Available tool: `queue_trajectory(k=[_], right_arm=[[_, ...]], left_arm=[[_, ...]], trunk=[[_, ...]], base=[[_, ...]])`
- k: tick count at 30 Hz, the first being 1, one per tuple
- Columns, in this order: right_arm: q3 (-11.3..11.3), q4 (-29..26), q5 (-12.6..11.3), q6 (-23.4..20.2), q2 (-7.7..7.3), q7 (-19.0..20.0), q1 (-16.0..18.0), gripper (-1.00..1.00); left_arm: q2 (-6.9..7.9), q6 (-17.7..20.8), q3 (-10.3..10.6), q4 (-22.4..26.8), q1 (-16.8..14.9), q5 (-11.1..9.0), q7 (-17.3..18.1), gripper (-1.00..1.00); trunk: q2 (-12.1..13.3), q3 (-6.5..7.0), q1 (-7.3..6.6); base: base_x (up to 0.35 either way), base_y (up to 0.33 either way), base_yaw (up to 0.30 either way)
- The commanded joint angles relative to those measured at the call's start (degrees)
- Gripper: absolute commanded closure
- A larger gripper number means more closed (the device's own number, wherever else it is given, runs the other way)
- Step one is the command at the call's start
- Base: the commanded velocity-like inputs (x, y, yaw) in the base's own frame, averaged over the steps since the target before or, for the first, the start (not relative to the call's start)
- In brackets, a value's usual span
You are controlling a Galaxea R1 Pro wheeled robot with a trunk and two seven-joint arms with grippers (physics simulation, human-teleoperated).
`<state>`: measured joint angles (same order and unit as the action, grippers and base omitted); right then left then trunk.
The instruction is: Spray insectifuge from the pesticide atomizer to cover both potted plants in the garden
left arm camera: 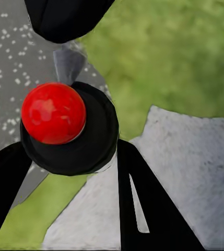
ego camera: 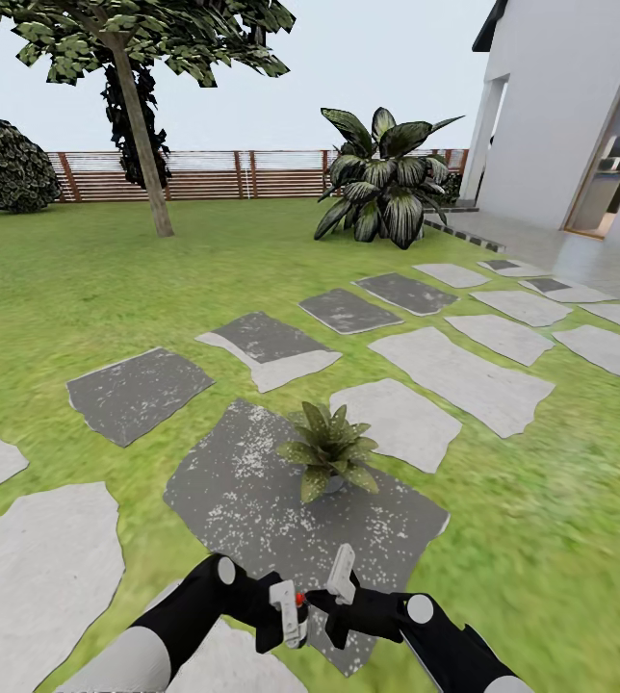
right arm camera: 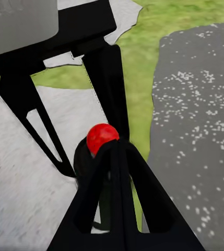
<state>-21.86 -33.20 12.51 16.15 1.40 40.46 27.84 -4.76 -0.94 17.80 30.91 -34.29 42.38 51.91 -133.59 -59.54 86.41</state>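
Note:
One potted plant point(ego camera: 329, 450), a low rosette of speckled green leaves, stands on a dark grey stepping stone point(ego camera: 243, 481) dotted with white specks. At the near edge of that stone my left gripper point(ego camera: 289, 614) is shut on the pesticide atomizer point(ego camera: 298, 601). From above, the atomizer point(left arm camera: 54, 112) reads as a round dark body with a red knob, sitting between the left fingers point(left arm camera: 143, 198). My right gripper point(ego camera: 337, 595) is shut, and its tips point(right arm camera: 110, 146) are close to the red knob point(right arm camera: 102, 136). The second potted plant is out of view.
Light and dark stepping stones point(ego camera: 464, 380) run across the lawn toward a white house point(ego camera: 580, 115) and its paved terrace at the right. A big dark-leaved shrub point(ego camera: 387, 178), a tree point(ego camera: 146, 164), a round bush point(ego camera: 2, 166) and a slatted fence point(ego camera: 243, 175) line the back.

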Motion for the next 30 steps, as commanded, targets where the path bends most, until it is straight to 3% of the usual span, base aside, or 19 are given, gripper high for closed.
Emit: queue_trajectory(k=[1, 15, 16, 20, 24, 26, 28, 29, 30], right_arm=[[0.06, -0.02, 0.59, 0.36, 0.01, -0.03, 0.02, 1.0], [0.06, 0.08, 0.59, 0.37, -0.46, -0.09, 0.02, 1.0], [0.06, 0.12, 0.59, 0.37, -0.68, -0.1, 0.02, -1.0], [0.42, 0.35, 0.44, 0.4, -3.0, -0.26, 0.02, -1.0], [0.56, 4.05, 0.4, 0.51, -3.66, -0.96, 0.02, -1.0], [0.6, 6.76, 0.35, 0.59, -3.73, -4.07, 0.02, -1.0], [0.49, 10.16, 0.27, 0.64, -3.76, -12.7, -0.08, -1.0], [0.46, 11.7, 0.21, 0.69, -3.75, -15.9, -0.1, -1.0], [0.44, 14.31, 0.05, 0.85, -3.7, -20.75, -0.17, -1.0]], left_arm=[[0.28, 0.02, -0.05, 0.01, -0.18, 0.46, 0.14, 1.0], [12.46, 0.9, -0.26, -2.24, 0.25, 0.29, 0.05, 1.0], [13.18, 0.92, -0.32, -3.44, 0.26, 0.19, 0.02, 1.0], [15.82, 0.66, -0.39, -8.7, 0.27, 0.01, -0.39, 1.0], [15.94, 0.73, -1.45, -10.13, 0.33, -0.79, -3.93, 1.0], [15.56, 0.64, -5.49, -11.42, 0.4, -4.65, -8.68, 1.0], [15.31, 0.31, -11.02, -13.98, 0.44, -11.94, -14.94, 1.0], [15.28, 0.23, -12.19, -14.62, 0.44, -14.26, -16.81, 1.0], [15.21, 0.16, -13.23, -15.54, 0.45, -17.82, -19.54, 1.0]], trunk=[[-0.02, -0.05, -0.01], [-0.02, -0.05, -0.01], [-0.02, -0.05, -0.01], [-0.02, -0.05, -0.01], [-0.02, -0.05, -0.01], [-0.02, -0.05, -0.01], [-0.02, -0.05, -0.01], [-0.02, -0.05, -0.01], [-0.02, -0.05, -0.01]], base=[[0.0, 0.0, 0.0], [0.0, 0.0, 0.0], [0.0, 0.0, 0.0], [0.0, 0.0, 0.0], [0.0, 0.0, 0.0], [0.0, 0.0, 0.0], [0.0, 0.0, 0.0], [0.0, 0.0, 0.0], [0.0, 0.0, 0.0]])
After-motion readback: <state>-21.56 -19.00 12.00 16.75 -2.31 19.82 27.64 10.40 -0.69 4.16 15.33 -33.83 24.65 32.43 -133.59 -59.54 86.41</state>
